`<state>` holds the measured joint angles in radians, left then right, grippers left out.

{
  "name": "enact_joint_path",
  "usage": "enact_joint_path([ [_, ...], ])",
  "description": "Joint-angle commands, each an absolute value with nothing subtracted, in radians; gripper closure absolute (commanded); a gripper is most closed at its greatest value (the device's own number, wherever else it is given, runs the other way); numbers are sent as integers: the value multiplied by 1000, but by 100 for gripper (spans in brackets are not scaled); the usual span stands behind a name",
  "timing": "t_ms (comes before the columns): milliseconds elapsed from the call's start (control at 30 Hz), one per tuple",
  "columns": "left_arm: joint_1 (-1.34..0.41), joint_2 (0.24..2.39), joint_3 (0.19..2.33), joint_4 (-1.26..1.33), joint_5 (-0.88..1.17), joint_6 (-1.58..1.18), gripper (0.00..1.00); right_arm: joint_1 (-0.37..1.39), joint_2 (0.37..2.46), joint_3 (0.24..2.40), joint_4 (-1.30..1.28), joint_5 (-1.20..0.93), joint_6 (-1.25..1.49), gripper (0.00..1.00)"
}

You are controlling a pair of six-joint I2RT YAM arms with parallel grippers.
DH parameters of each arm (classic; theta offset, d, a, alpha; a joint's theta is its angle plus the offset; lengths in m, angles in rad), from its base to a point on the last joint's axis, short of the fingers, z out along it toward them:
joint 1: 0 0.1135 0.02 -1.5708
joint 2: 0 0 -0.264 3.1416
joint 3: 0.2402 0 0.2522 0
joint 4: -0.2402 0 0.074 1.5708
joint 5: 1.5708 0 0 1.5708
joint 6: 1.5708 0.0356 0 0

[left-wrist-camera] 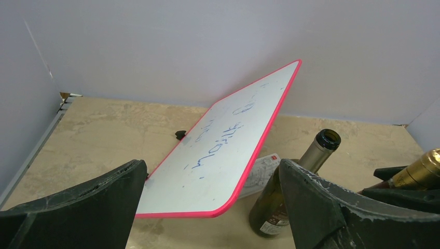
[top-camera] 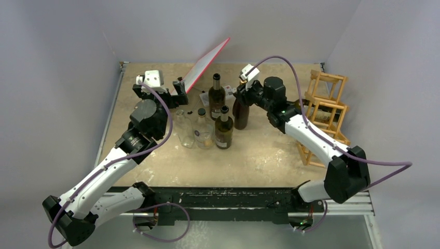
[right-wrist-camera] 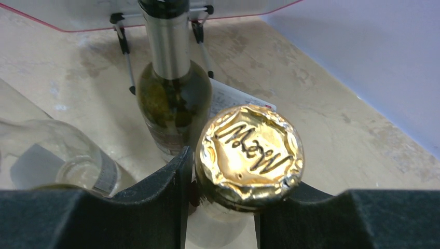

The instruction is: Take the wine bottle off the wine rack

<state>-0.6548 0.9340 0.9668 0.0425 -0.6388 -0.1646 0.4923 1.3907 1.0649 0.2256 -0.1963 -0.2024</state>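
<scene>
Left of the wine rack and well apart from it, the wine bottle stands upright with its base down at the worktop. It's off the rack. Up top, the right claw is closed to a narrow gap on its neck, just under the gold foil cap. One finger sits on each side, pressed against the foil.

Further left of the rack, all upright:
- dark green bottle with a silver capsule
- olive-brown bottle
- two clear glass bottles

A paper card lies by the base of the silver-capsule one.

Behind that group, still left of the rack, a red-edged whiteboard tilts on black wire legs. The blue handwriting on it isn't legible.

Farthest from the rack, the left claw is spread wide and holds nothing. It hangs just beside the whiteboard's lower corner; can't tell if it touches.
</scene>
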Motion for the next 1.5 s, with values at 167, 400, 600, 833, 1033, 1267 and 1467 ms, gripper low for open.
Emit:
enact_joint_path([
  [167,-649,933,977,74,-639,-166,1,575,1380,1247,538,-241,-177,100],
  [400,-649,936,979,73,-636,-166,1,590,1379,1239,530,-239,-142,100],
  [600,-647,937,980,70,-639,-166,1,594,1393,1236,510,-194,-134,93],
  [833,-647,940,981,69,-638,-165,1,594,1379,1257,462,-165,-136,64],
  [1033,-647,940,980,68,-633,-167,1,594,1350,1262,437,-147,-138,44],
  [1267,-647,937,977,69,-637,-166,1,594,1345,1303,393,-143,-142,31],
  [1467,-647,935,978,68,-635,-169,1,594,1268,1365,311,-116,-183,23],
])
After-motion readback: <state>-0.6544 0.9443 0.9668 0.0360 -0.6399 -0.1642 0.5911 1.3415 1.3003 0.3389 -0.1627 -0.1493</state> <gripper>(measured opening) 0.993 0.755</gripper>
